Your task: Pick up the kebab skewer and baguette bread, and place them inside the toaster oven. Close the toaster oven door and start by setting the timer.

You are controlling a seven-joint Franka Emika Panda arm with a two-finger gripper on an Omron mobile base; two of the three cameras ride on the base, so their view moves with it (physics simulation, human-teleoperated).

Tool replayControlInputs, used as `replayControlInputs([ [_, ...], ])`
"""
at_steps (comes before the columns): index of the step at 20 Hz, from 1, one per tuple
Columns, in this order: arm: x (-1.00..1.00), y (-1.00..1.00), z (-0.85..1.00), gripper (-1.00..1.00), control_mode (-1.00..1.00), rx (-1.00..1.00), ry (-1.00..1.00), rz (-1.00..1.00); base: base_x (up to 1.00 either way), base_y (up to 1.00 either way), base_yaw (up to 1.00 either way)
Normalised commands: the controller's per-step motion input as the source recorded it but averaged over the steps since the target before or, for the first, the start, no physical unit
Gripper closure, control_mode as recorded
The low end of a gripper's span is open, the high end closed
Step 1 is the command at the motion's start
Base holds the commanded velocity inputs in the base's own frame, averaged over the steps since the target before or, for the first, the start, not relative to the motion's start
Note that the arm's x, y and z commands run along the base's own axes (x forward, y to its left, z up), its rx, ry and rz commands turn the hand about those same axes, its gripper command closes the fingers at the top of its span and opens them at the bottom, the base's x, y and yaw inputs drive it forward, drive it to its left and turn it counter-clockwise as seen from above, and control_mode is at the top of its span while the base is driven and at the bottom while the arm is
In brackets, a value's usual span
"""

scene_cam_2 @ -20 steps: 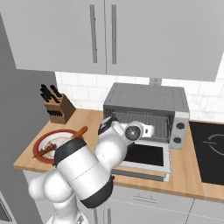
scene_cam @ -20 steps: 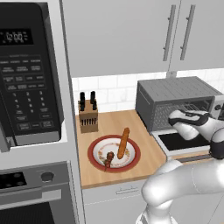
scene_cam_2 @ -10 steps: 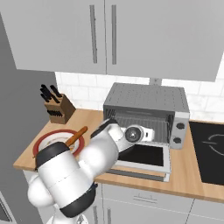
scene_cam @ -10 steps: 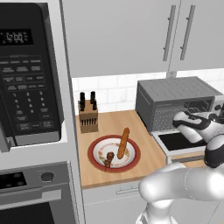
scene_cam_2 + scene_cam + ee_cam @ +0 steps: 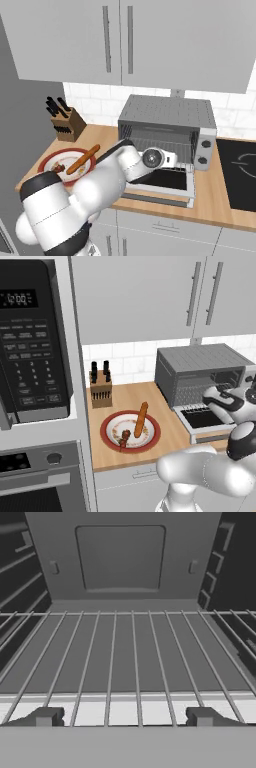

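Facing into toaster oven point(image 5: 167, 127) | gripper point(image 5: 122, 717) fingers spread wide, empty, above its wire rack point(image 5: 125, 657) | kebab skewer point(image 5: 123, 438) and baguette bread point(image 5: 141, 419) on plate point(image 5: 111, 425), left of oven

Left base view: set behind and left of the arm, looking forward and down over the wooden counter point(image 5: 150, 398); microwave point(image 5: 32, 341) close at left, toaster oven point(image 5: 200, 373) farther right.

Right base view: behind and right, facing the toaster oven point(image 5: 167, 127) nearly head-on, its door point(image 5: 160, 182) dropped open.

Both share counter, plate point(image 5: 47, 161), knife block point(image 5: 68, 124) and oven.

Hand view: very near, looking straight into the oven cavity along the wire rack point(image 5: 125, 657).
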Motion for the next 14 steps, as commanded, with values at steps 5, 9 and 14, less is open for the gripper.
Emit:
replayControlInputs([
  [5, -0.54, -0.08, -0.28, -1.00, -1.00, 0.00, 0.10, 0.03, 0.00, 0.00, 0.00],
  [9, -0.42, -0.13, -0.03, -1.00, -1.00, 0.00, 0.02, 0.02, 0.00, 0.00, 0.00],
  [14, -0.08, -0.01, 0.67, -1.00, -1.00, 0.02, 0.03, 0.00, 0.00, 0.00, 0.00],
])
